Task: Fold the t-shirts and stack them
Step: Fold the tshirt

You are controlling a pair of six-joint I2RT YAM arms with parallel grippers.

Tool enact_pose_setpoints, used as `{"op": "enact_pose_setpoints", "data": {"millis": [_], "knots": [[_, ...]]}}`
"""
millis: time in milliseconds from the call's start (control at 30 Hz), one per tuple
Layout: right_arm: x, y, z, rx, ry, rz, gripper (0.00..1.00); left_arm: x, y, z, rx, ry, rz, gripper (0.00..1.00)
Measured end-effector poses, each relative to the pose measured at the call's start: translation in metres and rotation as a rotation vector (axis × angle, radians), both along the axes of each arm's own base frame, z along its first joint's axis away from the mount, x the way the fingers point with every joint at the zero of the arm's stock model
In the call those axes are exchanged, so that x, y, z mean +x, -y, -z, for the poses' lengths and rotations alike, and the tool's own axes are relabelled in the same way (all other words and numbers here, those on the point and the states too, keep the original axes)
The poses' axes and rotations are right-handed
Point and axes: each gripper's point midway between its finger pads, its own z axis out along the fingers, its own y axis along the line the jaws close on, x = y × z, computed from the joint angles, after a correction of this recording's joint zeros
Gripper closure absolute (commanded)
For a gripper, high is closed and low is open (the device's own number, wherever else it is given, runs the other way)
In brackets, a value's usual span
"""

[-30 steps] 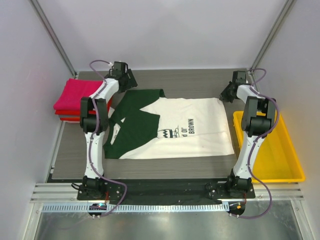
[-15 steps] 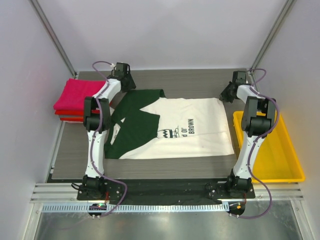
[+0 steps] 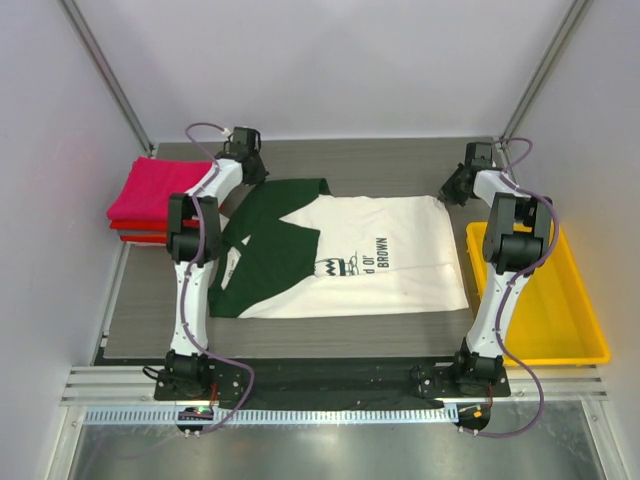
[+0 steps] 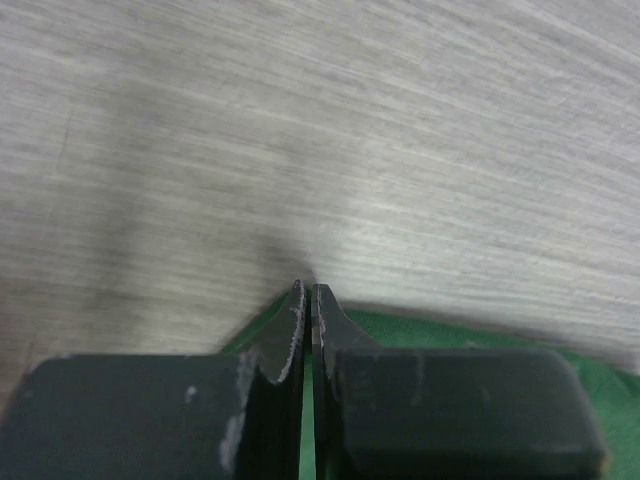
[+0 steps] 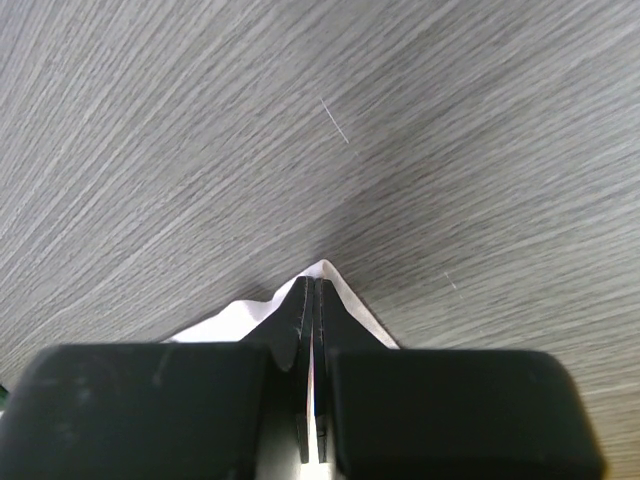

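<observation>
Top external view is showing a grey wood-grain table [image 3: 370, 160] carrying everything. The cream-white t-shirt [image 3: 390, 255] is lying spread flat across the middle of it, with its dark green collar and sleeve parts pointing left and its dark lettering sitting near the centre. A yellow plastic tray [image 3: 565, 325] is sitting at the table's right edge, just beside the shirt's hem end. At the far left a stack of folded shirts [image 3: 150, 190] is resting, magenta-pink on top of red, near the green sleeve. The left jaws are pressing together at the shirt's far left corner, pinching the edge of the dark green cloth [image 4: 590, 400]. The right jaws are clamping the white corner [image 5: 225, 322] at the far right, with white cloth showing in the slit between them.
</observation>
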Motion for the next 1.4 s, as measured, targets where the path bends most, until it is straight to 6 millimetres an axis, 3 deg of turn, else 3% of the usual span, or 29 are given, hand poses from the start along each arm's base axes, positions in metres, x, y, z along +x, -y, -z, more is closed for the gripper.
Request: {"op": "enact_pose_setpoints", "data": {"millis": [267, 533, 667, 1067, 1400], "knots": [[-0.007, -0.003, -0.014, 0.009, 0.014, -0.001, 0.99, -0.024, -0.003, -0.009, 0.099, 0.004, 0.028, 1.00], [-0.019, -0.004, -0.041, 0.015, 0.050, 0.013, 0.99, -0.034, 0.011, -0.068, 0.145, 0.117, 0.069, 1.00], [-0.024, -0.002, -0.048, 0.017, 0.060, 0.025, 0.99, -0.041, 0.008, -0.092, 0.159, 0.163, 0.064, 1.00], [-0.053, 0.004, -0.050, 0.035, 0.035, 0.065, 0.99, -0.095, -0.003, -0.086, 0.211, 0.193, 0.056, 1.00], [-0.080, 0.000, -0.065, 0.040, 0.056, 0.089, 0.99, -0.124, -0.003, -0.126, 0.243, 0.326, 0.042, 1.00]]}}
